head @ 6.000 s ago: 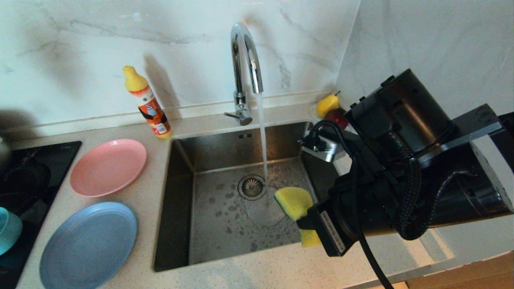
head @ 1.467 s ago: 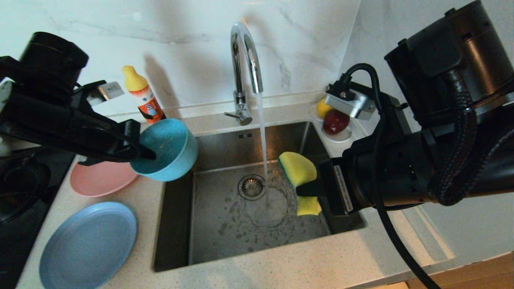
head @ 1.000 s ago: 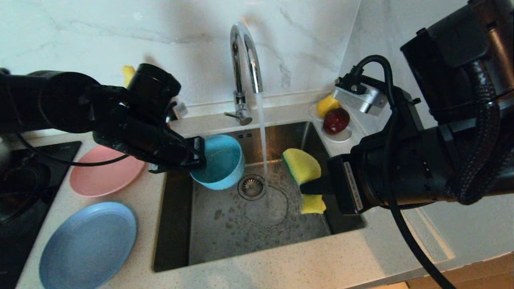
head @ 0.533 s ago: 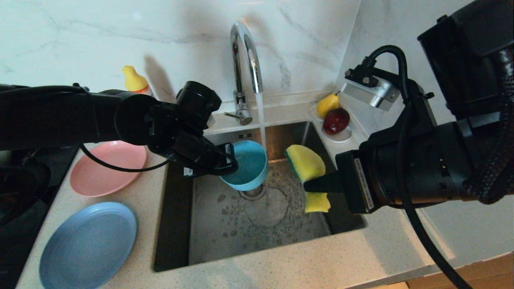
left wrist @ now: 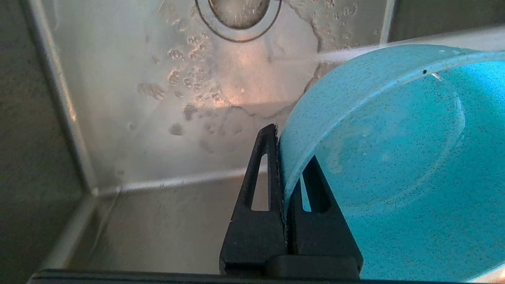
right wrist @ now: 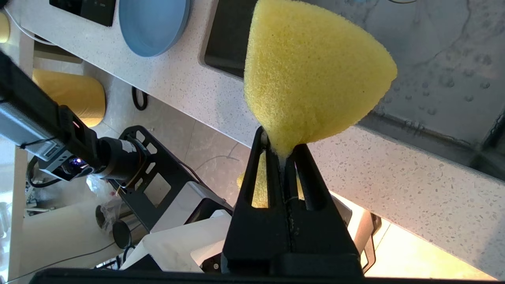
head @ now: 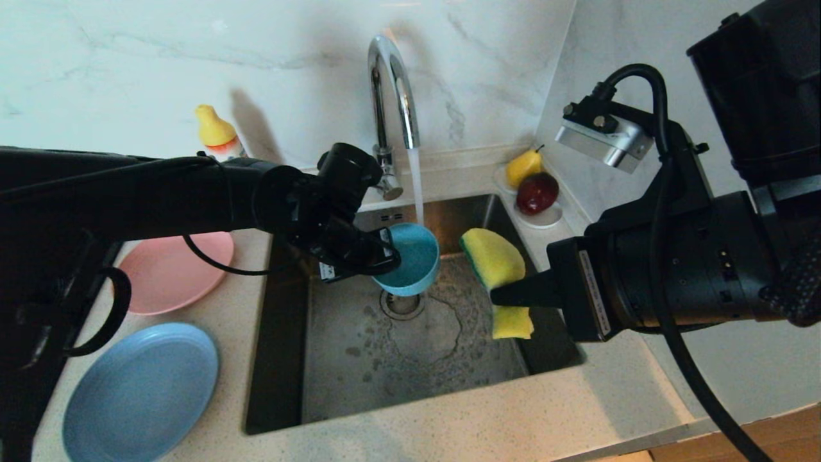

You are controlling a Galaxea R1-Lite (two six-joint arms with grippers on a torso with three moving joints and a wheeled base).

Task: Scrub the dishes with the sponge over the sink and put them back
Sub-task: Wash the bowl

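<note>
My left gripper [head: 383, 251] [left wrist: 285, 152] is shut on the rim of the small teal bowl [head: 410, 258] [left wrist: 394, 165]. It holds the bowl tilted over the sink [head: 359, 359], above the drain [head: 403, 303], and the tap's stream [head: 417, 183] falls just behind the bowl. My right gripper [head: 497, 296] [right wrist: 281, 146] is shut on the yellow sponge [head: 494, 262] [right wrist: 311, 75], squeezed at its middle, over the sink's right side beside the bowl. The pink plate [head: 168, 273] and the light-blue plate [head: 141, 391] lie on the counter to the left.
The curved chrome tap [head: 388, 102] stands behind the sink with water running. An orange bottle with a yellow cap [head: 217, 135] is at the back left. A white saucer [head: 546, 221] with a pear and a red fruit sits at the back right. A black hob [head: 38, 359] lies at far left.
My left arm has carried the teal bowl from the counter's left over the sink and close to the running water. My right gripper with the sponge has risen slightly.
</note>
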